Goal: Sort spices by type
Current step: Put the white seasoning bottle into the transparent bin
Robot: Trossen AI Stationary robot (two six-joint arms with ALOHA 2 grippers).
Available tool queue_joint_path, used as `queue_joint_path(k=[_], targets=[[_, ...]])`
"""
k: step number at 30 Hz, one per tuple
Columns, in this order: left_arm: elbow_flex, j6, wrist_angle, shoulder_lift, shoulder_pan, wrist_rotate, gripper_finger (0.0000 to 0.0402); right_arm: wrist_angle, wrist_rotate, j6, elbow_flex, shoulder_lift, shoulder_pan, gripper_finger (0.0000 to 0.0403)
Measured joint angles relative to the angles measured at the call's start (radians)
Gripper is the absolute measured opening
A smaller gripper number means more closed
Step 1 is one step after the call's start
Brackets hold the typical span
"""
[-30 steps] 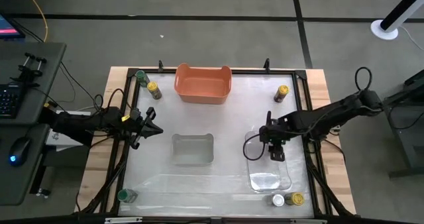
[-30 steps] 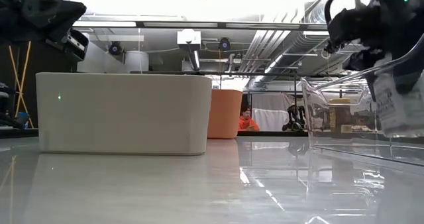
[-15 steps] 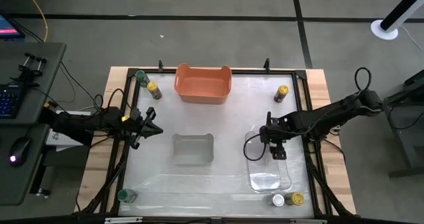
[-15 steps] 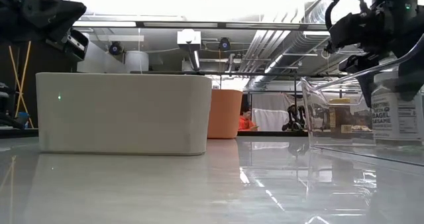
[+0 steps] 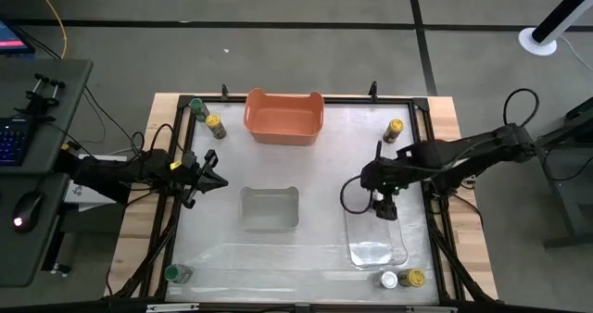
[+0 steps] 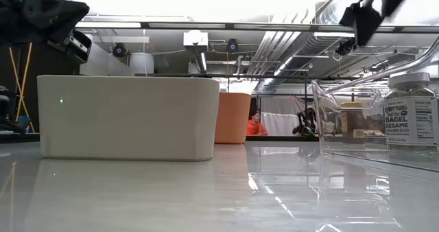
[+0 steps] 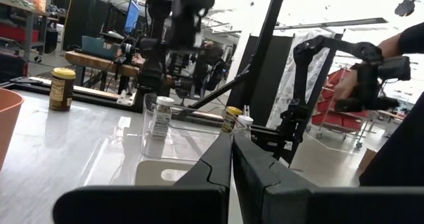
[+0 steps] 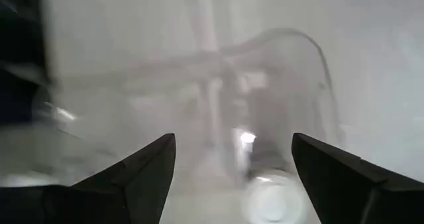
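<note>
A white-capped spice jar (image 6: 410, 108) stands upright on its base in the clear tray (image 5: 375, 248); it also shows in the right wrist view (image 8: 268, 199). My right gripper (image 5: 377, 181) hangs open above it, clear of the jar, fingers pointing down (image 8: 232, 177). My left gripper (image 5: 213, 180) is shut and empty at the table's left side. Other jars stand on the table: green-capped (image 5: 196, 105) and yellow-capped (image 5: 215, 126) at the far left, yellow-capped (image 5: 394, 130) at the far right, green-capped (image 5: 176, 274) at the near left, white-capped (image 5: 389, 280) and yellow-capped (image 5: 414, 278) at the near right.
An orange bin (image 5: 283, 117) stands at the far middle. A grey tray (image 5: 270, 208) sits at the table's centre. A black frame (image 5: 428, 165) runs along the table's edges. A person (image 6: 256, 126) shows in the room behind.
My right gripper has set the white-capped jar upright in the clear tray, let go of it, and risen, drifting a little toward the far edge. The jar, tilted in the hold a second ago, now stands free on its base.
</note>
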State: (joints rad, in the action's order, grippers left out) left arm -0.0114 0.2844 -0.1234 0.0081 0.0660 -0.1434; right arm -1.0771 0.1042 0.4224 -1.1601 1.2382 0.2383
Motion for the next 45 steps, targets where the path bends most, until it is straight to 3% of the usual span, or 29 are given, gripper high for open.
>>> queue_joint_path(k=[4, 10, 16, 24, 28, 35, 39, 45], targets=[[0.0, 0.0, 0.0, 0.0, 0.0, 0.0, 0.0003, 0.041, 0.012, 0.247, -0.032, 0.0, 0.077, 0.0298], [0.0, 0.0, 0.0, 0.0, 0.0, 0.0, 0.0003, 0.076, 0.063, 0.565, -0.045, 0.097, 0.3, 0.0298], [0.0, 0.0, 0.0, 0.0, 0.0, 0.0, 0.0003, 0.057, 0.132, 0.632, -0.242, 0.31, 0.454, 0.0298], [0.0, 0.0, 0.0, 0.0, 0.0, 0.0, 0.0003, -0.06, 0.041, 0.566, -0.478, 0.527, 0.597, 0.0298], [0.0, 0.0, 0.0, 0.0, 0.0, 0.0, 0.0003, -0.087, -0.021, 0.636, -0.471, 0.555, 0.696, 0.0298], [0.0, 0.0, 0.0, 0.0, 0.0, 0.0, 0.0003, -0.122, -0.188, 0.923, -0.429, 0.556, 0.847, 0.0298], [0.0, 0.0, 0.0, 0.0, 0.0, 0.0, 0.0003, -0.18, -0.287, 1.011, -0.429, 0.556, 0.875, 0.0298], [0.0, 0.0, 0.0, 0.0, 0.0, 0.0, 0.0003, -0.24, -0.324, 1.012, -0.429, 0.556, 0.86, 0.0298]])
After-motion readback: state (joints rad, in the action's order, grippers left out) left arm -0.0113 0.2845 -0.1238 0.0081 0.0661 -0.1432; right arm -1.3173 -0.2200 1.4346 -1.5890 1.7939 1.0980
